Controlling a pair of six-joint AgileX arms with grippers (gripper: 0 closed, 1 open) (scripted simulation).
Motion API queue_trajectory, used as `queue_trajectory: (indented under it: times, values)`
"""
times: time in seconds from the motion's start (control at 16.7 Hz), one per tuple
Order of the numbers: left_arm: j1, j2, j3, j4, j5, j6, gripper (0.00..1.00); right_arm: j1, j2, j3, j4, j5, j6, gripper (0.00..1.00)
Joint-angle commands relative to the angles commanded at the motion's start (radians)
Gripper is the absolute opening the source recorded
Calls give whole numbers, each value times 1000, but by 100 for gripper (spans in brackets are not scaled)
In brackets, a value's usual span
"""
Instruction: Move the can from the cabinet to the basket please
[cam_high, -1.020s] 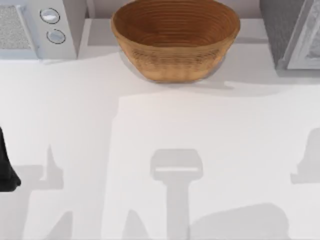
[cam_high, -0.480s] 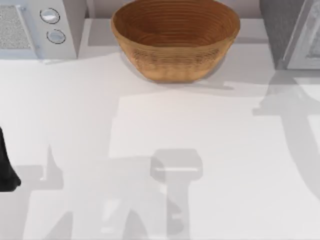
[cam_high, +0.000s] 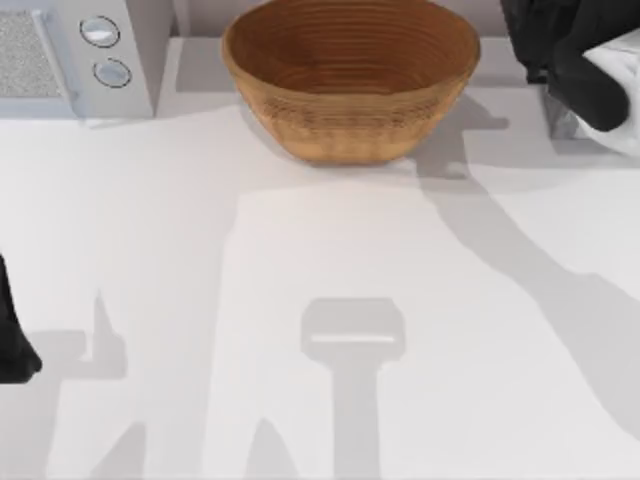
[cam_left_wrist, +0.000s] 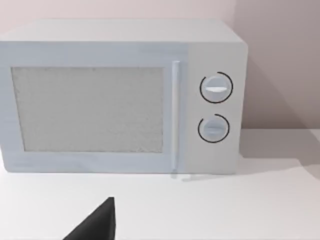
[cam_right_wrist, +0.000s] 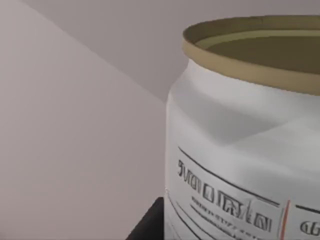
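Observation:
The can (cam_right_wrist: 240, 165) stands very close in the right wrist view, silver-white with a gold rim and small grey print, upright against plain pale walls. In the top view my right gripper (cam_high: 575, 60) is at the back right, over the cabinet (cam_high: 558, 120), of which a grey corner and a pale door edge show. The arm hides the can in that view. The basket (cam_high: 350, 85), round, woven and golden brown, sits at the back centre, left of the cabinet, with nothing inside. My left gripper (cam_high: 12, 340) is parked at the table's left edge.
A white microwave (cam_high: 75, 55) with two round knobs stands at the back left, and the left wrist view faces its front (cam_left_wrist: 120, 100). The white table (cam_high: 320, 300) stretches bare in front of the basket, crossed by arm shadows.
My right arm has come into the top view at the back right and now covers the cabinet. Its shadow swept across the table's right side. The left arm and basket have not moved.

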Motion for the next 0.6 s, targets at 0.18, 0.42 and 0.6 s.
queue_trajectory:
  times: [0.18,0.42,0.6]
  values:
    - [0,0,0,0,0,0,100,68,240,170,58,69,3,0]
    - [0,0,0,0,0,0,100,123,423,308,107,124,6,0]
    - [0,0,0,0,0,0,100,131,451,329,115,133,7,0]
